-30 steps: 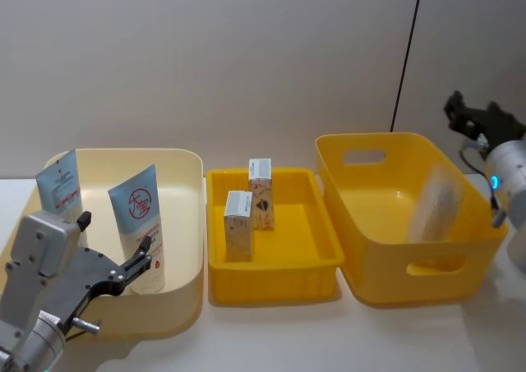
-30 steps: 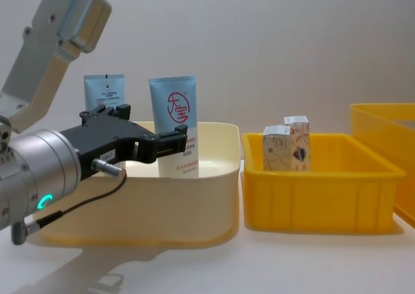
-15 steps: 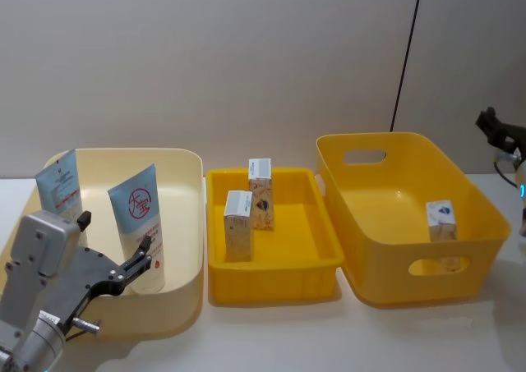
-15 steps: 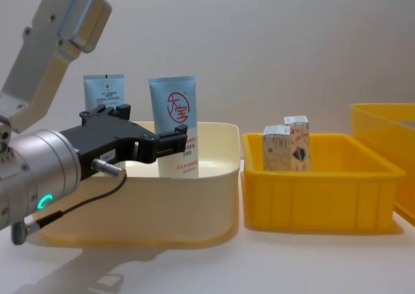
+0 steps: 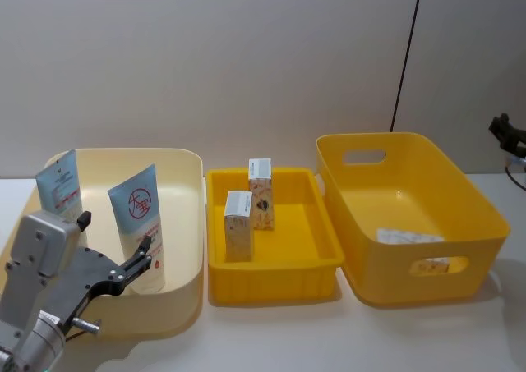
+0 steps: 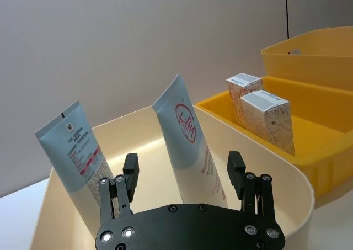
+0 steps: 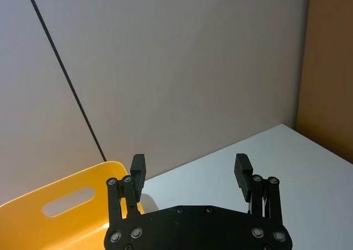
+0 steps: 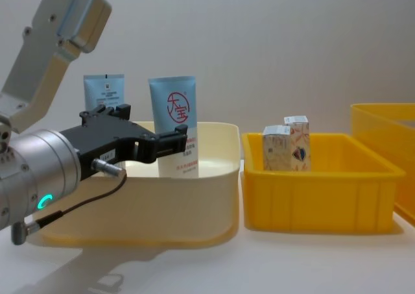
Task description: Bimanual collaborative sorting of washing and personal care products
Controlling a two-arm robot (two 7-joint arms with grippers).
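left hand wide, lined up on red-logo tube standing in cream bin. Risk: off-centre close could tip it onto narrower tube; soft body may slip. right hand wide, idle right of large yellow bin.

Yellow bins glossy plastic; cartons matt printed card; tubes smooth satin plastic.

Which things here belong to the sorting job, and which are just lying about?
Job: logo tube, narrow tube, two upright cartons, flat-lying carton; open left gripper at the logo tube; open right gripper at far right; cream bin, yellow tray, big yellow bin.
Lying about: wall cable.
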